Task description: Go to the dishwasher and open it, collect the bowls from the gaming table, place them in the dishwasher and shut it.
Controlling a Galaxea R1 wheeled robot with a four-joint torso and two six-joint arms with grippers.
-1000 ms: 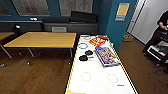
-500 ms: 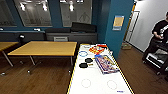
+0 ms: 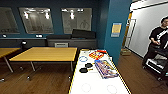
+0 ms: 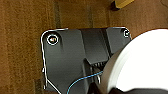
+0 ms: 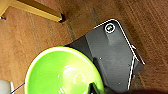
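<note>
Carrying risk: a green bowl [image 5: 65,72] and white bowl [image 4: 140,62] are seen above wooden floor [image 5: 32,45]; finger grip cannot be told, so either could be dropped.

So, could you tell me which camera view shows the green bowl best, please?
The right wrist view: the green bowl appears large there, with its open inside facing the camera, above wooden floor. The left wrist view shows a white bowl instead, and the head view shows the gaming table.

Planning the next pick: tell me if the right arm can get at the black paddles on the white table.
Probably not. A green bowl sits right against the right wrist, apparently carried, so that arm looks occupied. The black paddles lie uncovered midway along the white table.
</note>
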